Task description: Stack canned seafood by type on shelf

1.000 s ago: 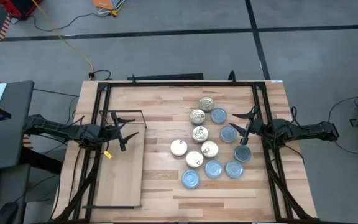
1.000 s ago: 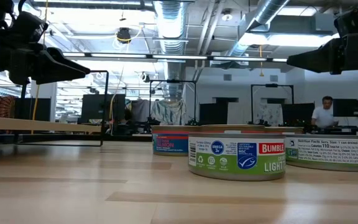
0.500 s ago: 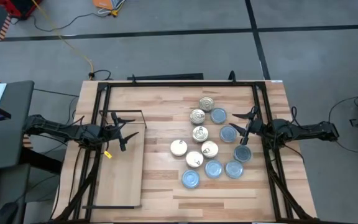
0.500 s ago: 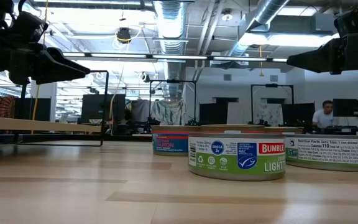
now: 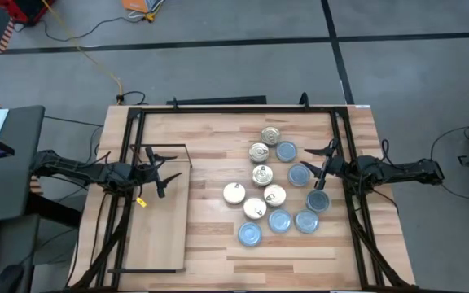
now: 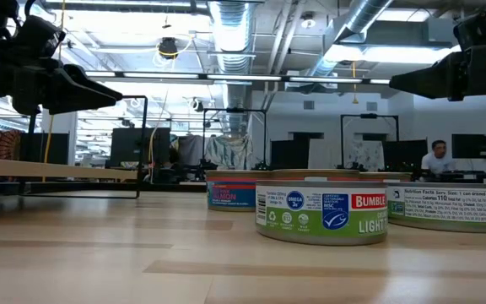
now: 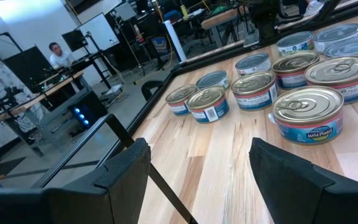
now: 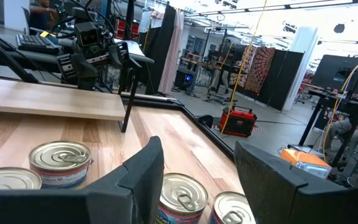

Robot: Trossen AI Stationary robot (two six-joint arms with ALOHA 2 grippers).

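Observation:
Several flat round tins of canned seafood (image 5: 271, 187) rest on their bases in a loose cluster right of the table's middle. Some have gold tops (image 5: 259, 152), others pale blue tops (image 5: 279, 220); none are stacked. The shelf (image 5: 157, 224), a pale board with a thin black wire frame (image 5: 165, 150) at its far end, lies at the table's left. My left gripper (image 5: 169, 172) hovers open over the shelf's far end, pointing level toward the tins (image 7: 306, 112). My right gripper (image 5: 322, 163) hovers open at the cluster's right side, above the tins (image 8: 59, 163). Both are empty.
Black frame rails (image 5: 234, 110) run along the table's far edge and down both sides. Bare tabletop (image 5: 243, 264) lies between the cluster and the near edge, and between shelf and tins. A person (image 6: 435, 156) sits in the room beyond.

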